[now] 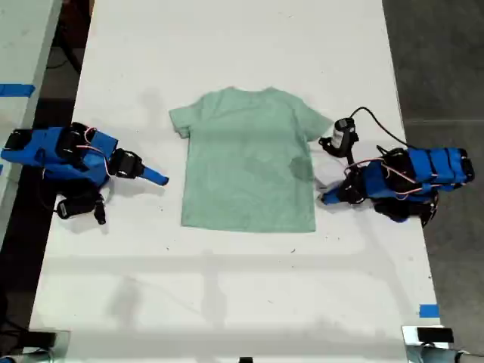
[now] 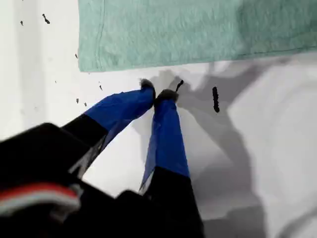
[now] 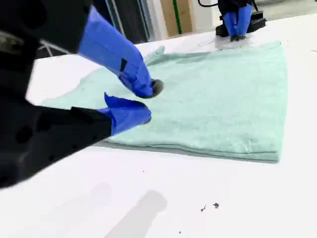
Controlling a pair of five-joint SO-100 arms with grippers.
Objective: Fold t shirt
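Pale mint-green t shirt (image 1: 248, 157), heathered, flat on white table (image 1: 227, 287), my first gripper (image 2: 157, 93) pinched empty beside hem, my second gripper (image 3: 148, 101) narrowly parted, holding nothing.

My second gripper (image 3: 143, 101) hangs with its blue fingers (image 3: 126, 62) a little apart, nothing between them, just beside the near edge of the t shirt (image 3: 223, 104). The pale mint cloth lies flat on the white desk (image 3: 173, 198), its near edge showing two layers. Beyond the far edge of the shirt another blue gripper (image 3: 237, 22) rests on the desk.
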